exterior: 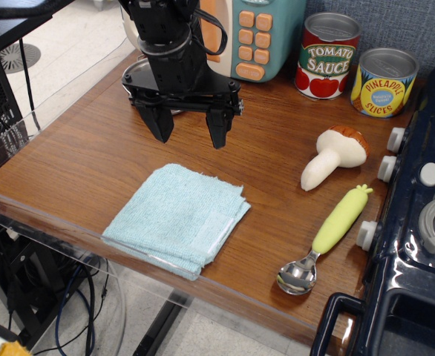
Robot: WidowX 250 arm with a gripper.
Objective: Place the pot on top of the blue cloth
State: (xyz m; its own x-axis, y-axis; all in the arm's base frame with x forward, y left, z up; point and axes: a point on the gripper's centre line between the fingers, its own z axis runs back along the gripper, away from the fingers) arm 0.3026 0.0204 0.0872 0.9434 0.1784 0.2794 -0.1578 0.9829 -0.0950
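Gripper (pixel 190 127) spread above table, beside blue cloth (pixel 179 216).

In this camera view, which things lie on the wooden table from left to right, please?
blue cloth → gripper, open above the table with the pot mostly hidden behind it → spoon → toy mushroom → pineapple can → toy stove

1. Wooden worktop (pixel 91 159) with a clear plastic edge guard (pixel 24 222).
2. Grey-blue fabric wall (pixel 403 22) behind.
3. Pale tiled floor (pixel 69 44) at left.
4. Cables (pixel 76 297) hang below the worktop.
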